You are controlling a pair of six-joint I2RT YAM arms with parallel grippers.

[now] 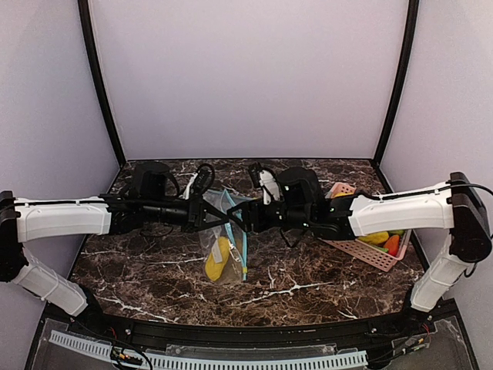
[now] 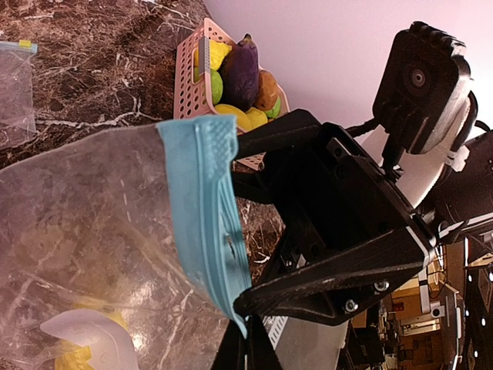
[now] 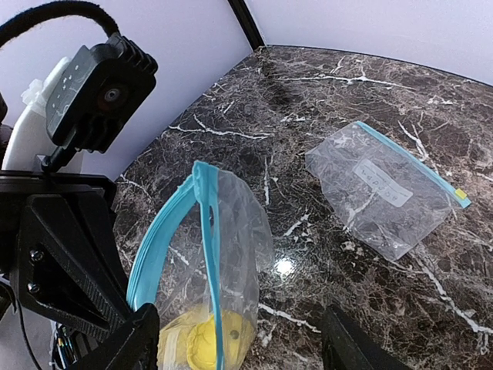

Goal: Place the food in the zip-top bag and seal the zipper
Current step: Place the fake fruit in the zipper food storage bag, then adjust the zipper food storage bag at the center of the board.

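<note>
- Your left claw [image 1: 209, 215] is clamped shut on the blue zipper strip [image 2: 204, 208] of the zip-top bag [image 3: 231, 223], which hangs below it with its mouth upward.
- Your right claw [image 3: 239, 327] faces it with its fingers spread wide, gripping nothing. The bag's open rim sits just ahead, between those fingers.
- Under both claws, at the bottom of the hanging bag, lies one yellow piece [image 1: 218, 259] of food.
- There are two bags: the held one and a second bag [image 3: 377, 189], flat on the marble table [image 3: 308, 100] beyond the claws, well apart.
- One pink basket [image 2: 189, 77] stands out past the right claw. In it you can count one purple piece [image 2: 240, 68], one orange-brown, at least three yellow and two green; any more are hidden.
</note>
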